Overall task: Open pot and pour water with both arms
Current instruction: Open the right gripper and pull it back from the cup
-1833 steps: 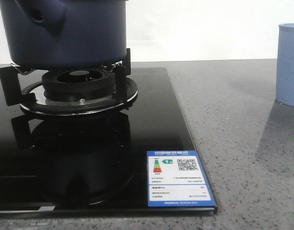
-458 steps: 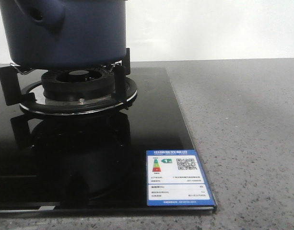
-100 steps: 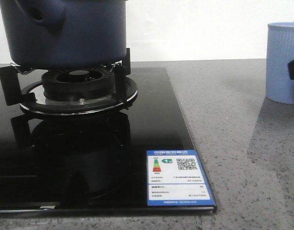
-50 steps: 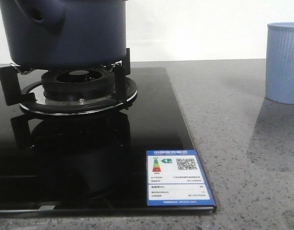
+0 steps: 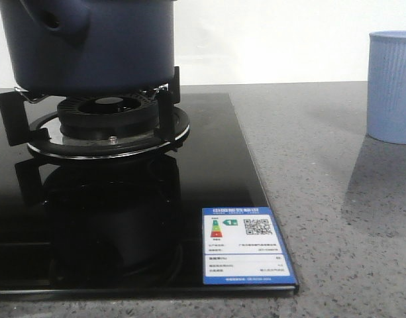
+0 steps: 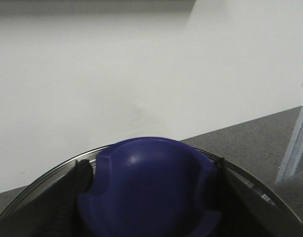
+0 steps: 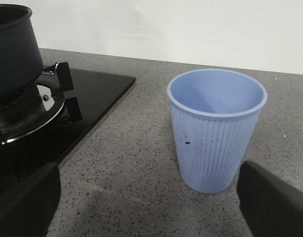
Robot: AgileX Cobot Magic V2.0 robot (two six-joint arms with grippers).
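Observation:
The dark navy pot [image 5: 90, 43] sits on the gas burner [image 5: 110, 119] at the left of the front view, its stubby handle [image 5: 63, 20] pointing toward me. In the right wrist view the pot [image 7: 13, 49] has an open top. My left gripper [image 6: 149, 170] is shut on the blue knob [image 6: 146, 187] of the pot lid, whose metal rim [image 6: 52, 173] curves behind it. My right gripper [image 7: 149, 197] is open and low over the counter. The light-blue ribbed cup [image 7: 215, 128] stands upright just ahead of it. Neither gripper shows in the front view.
A black glass hob [image 5: 209, 165] with an energy label [image 5: 248, 245] covers the left. Grey speckled counter [image 5: 322, 218] lies to the right, with the cup [image 5: 391, 86] at its far right edge. A white wall [image 5: 269, 40] is behind.
A black gripper part that showed beside the cup at the right edge earlier is out of the front view. The cup, gone 4.6 s ago, stands back on the counter.

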